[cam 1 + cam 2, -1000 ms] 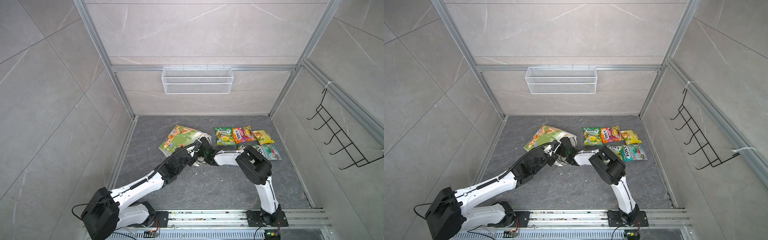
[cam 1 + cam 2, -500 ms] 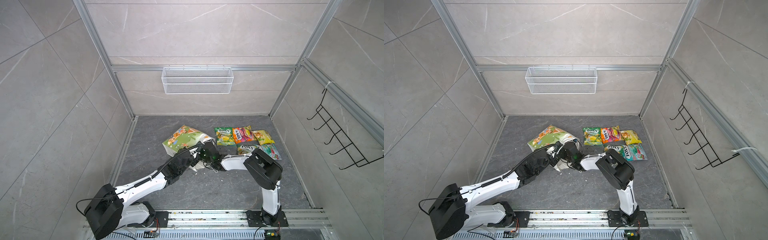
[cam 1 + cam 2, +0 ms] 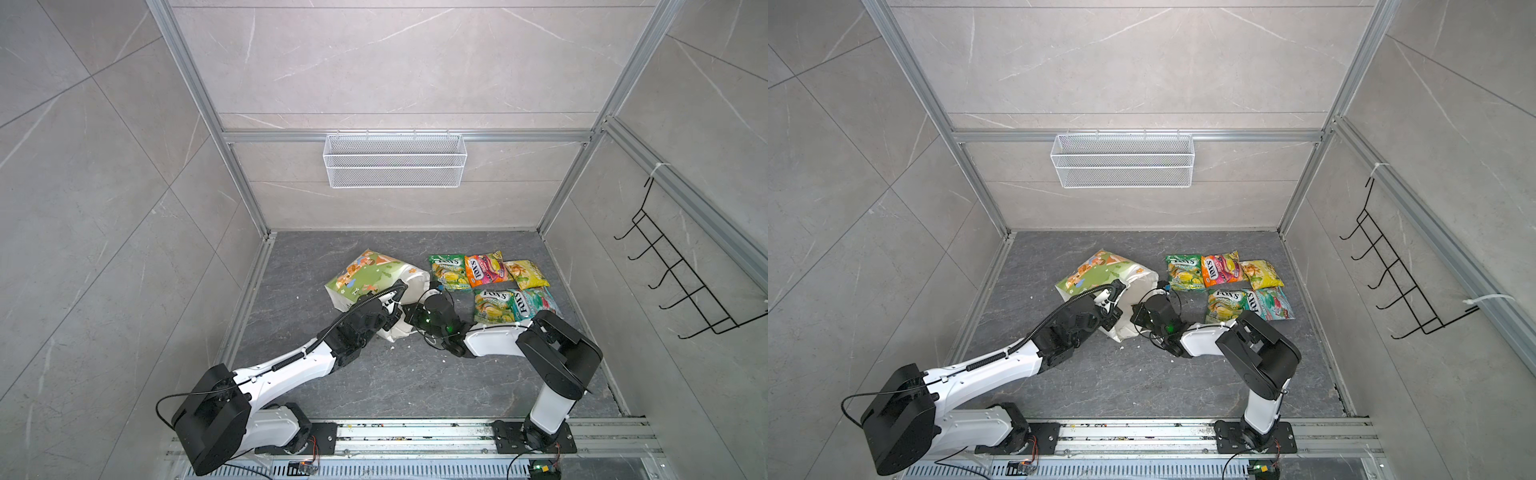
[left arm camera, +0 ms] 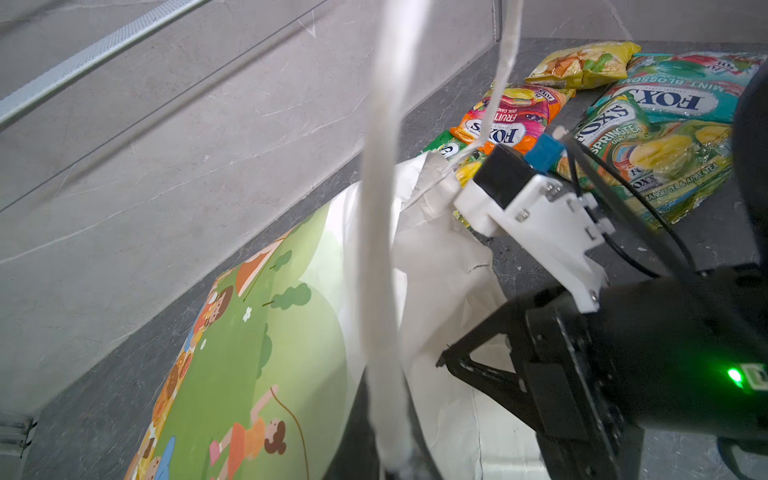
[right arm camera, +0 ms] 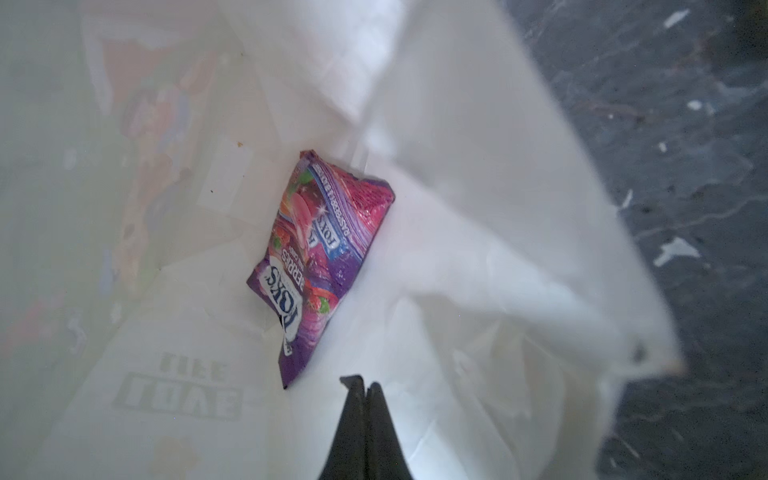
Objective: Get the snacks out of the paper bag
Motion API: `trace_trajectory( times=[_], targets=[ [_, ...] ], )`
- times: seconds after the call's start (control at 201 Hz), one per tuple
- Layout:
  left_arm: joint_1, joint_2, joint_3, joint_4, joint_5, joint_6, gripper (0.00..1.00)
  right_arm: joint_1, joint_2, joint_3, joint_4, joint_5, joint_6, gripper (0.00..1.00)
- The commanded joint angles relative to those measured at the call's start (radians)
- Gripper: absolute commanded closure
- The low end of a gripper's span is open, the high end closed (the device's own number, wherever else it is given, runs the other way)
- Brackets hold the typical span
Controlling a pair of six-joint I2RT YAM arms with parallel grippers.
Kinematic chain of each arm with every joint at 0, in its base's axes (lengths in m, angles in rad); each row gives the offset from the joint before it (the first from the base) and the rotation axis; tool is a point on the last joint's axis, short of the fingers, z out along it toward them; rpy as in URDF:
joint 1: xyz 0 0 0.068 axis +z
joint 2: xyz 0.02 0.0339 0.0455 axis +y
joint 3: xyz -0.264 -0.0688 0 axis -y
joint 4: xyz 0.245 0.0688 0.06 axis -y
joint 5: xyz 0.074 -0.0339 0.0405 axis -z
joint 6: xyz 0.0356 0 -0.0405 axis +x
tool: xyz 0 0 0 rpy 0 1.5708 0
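The paper bag [image 3: 365, 274] [image 3: 1096, 270] lies on its side on the grey floor, mouth towards the arms. My left gripper [image 3: 394, 311] [image 4: 386, 461] is shut on the bag's white cord handle [image 4: 378, 249], which loops up from the jaws. My right gripper [image 5: 364, 383] [image 3: 409, 311] is shut and empty, its tips just inside the bag mouth [image 5: 457, 249]. A purple snack [image 5: 320, 249] lies deeper in the bag, apart from the tips. Several snacks [image 3: 484, 268] [image 3: 1221, 270] lie on the floor right of the bag, among them a green one [image 3: 446, 272] and a teal one [image 3: 536, 303].
A white wire basket [image 3: 395, 160] hangs on the back wall. A black hook rack [image 3: 681, 291] is on the right wall. The arms' base rail [image 3: 415, 432] runs along the front edge. Small white scraps [image 5: 675, 251] dot the floor.
The left gripper has hardly moved, and the bag has shifted a little to the right. The right arm's elbow has swung out to the right. Both grippers stayed shut.
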Motion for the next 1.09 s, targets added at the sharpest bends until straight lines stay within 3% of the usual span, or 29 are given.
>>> trace_trajectory(
  times=[0.0,0.119,0.269,0.572,0.742,0.816,0.896,1.085],
  targets=[
    [0.010,-0.007,0.061,-0.004,-0.006,-0.035,1.00,0.017,-0.015,-0.038,0.109,-0.009,-0.046,1.00],
    [0.011,-0.014,0.083,-0.027,-0.007,-0.047,1.00,0.033,-0.008,-0.065,0.194,-0.016,-0.070,1.00],
    [0.011,-0.015,0.098,-0.050,0.029,-0.041,1.00,0.056,0.023,-0.007,0.168,-0.048,-0.136,0.98],
    [0.010,-0.037,0.075,-0.040,0.093,-0.043,1.00,0.054,0.159,0.132,0.133,-0.120,-0.100,0.92],
    [0.010,-0.056,0.061,-0.049,0.098,-0.037,1.00,0.025,0.185,0.160,0.061,-0.115,-0.032,0.84],
    [0.010,-0.060,0.061,-0.054,0.099,-0.032,1.00,0.016,0.188,0.165,0.032,-0.107,0.001,0.70],
    [0.010,-0.058,0.062,-0.055,0.105,-0.029,1.00,0.009,0.199,0.185,0.000,-0.117,0.032,0.64],
    [0.009,-0.040,0.079,-0.056,0.154,-0.022,1.00,-0.003,0.253,0.282,-0.088,-0.139,0.083,0.57]
  ],
)
